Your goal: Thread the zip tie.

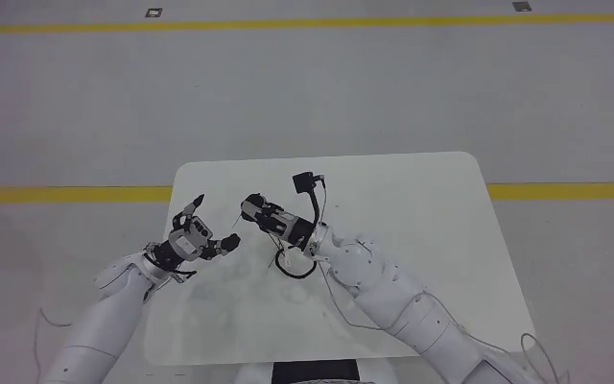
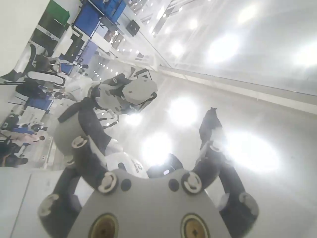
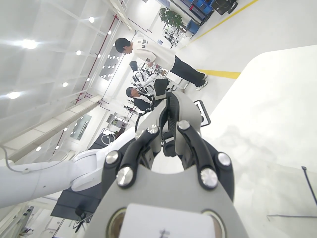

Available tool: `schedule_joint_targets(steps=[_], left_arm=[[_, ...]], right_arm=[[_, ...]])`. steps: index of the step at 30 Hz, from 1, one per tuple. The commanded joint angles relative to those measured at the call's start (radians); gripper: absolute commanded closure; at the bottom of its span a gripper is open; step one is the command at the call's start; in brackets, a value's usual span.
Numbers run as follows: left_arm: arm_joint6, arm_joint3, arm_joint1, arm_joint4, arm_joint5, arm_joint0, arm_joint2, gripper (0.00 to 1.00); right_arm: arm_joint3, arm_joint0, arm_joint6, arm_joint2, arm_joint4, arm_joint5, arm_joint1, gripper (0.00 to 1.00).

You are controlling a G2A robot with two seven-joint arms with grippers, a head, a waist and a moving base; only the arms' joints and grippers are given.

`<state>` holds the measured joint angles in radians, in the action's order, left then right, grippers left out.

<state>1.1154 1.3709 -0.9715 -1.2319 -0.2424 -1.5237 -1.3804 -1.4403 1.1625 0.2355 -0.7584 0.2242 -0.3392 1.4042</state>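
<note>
My right gripper (image 1: pixel 247 204) hovers over the left-centre of the white table (image 1: pixel 403 192), and in its wrist view its ribbed fingers (image 3: pixel 171 115) are pressed shut. A short thin dark strip (image 1: pixel 237 220) shows just beside its tips; I cannot tell whether it is held. A thin black zip tie (image 3: pixel 309 184) lies flat on the table (image 3: pixel 272 100) below that wrist. My left gripper (image 1: pixel 215 222) faces the right one from the left with its two fingers spread wide and nothing between them. Its wrist view shows the open gripper (image 2: pixel 148 110) and, beyond it, the right gripper (image 2: pixel 123 95).
A black cable loop (image 1: pixel 294 264) hangs under the right wrist. The table's left edge (image 1: pixel 176 192) is close behind the left gripper. Bare tabletop stretches to the right and towards the back.
</note>
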Motion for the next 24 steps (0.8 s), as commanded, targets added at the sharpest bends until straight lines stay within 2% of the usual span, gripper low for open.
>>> schedule_joint_targets(steps=[1, 4, 6, 8, 9, 12, 17, 21, 24], left_arm=[[-0.022, 0.013, -0.003, -0.008, 0.004, -0.003, 0.008, 0.00], [-0.035, 0.019, -0.006, -0.010, 0.013, -0.008, 0.015, 0.00], [-0.043, 0.023, -0.008, -0.009, 0.018, -0.009, 0.021, 0.16], [-0.049, 0.025, -0.009, -0.006, 0.026, -0.010, 0.025, 0.40], [-0.050, 0.027, -0.010, -0.006, 0.029, -0.010, 0.026, 0.47], [-0.052, 0.028, -0.012, 0.001, 0.049, -0.011, 0.029, 0.58], [-0.049, 0.024, -0.014, -0.004, 0.046, -0.009, 0.035, 0.67], [-0.044, 0.020, -0.015, -0.001, 0.034, -0.005, 0.037, 0.62], [-0.041, 0.018, -0.015, 0.003, 0.034, -0.004, 0.038, 0.64]], right_arm=[[-0.012, 0.011, -0.011, 0.001, 0.018, 0.002, 0.000, 1.00], [-0.016, 0.019, -0.030, 0.003, 0.043, 0.018, 0.002, 1.00], [-0.018, 0.021, -0.041, 0.008, 0.054, 0.025, 0.006, 1.00], [-0.016, 0.021, -0.049, 0.010, 0.059, 0.027, 0.009, 1.00], [-0.015, 0.021, -0.054, 0.011, 0.063, 0.028, 0.010, 1.00], [-0.010, 0.023, -0.073, 0.011, 0.072, 0.029, 0.014, 1.00], [-0.001, 0.025, -0.087, 0.010, 0.081, 0.025, 0.020, 1.00], [0.004, 0.027, -0.090, 0.009, 0.090, 0.023, 0.023, 1.00], [0.008, 0.027, -0.088, 0.009, 0.096, 0.024, 0.026, 1.00]])
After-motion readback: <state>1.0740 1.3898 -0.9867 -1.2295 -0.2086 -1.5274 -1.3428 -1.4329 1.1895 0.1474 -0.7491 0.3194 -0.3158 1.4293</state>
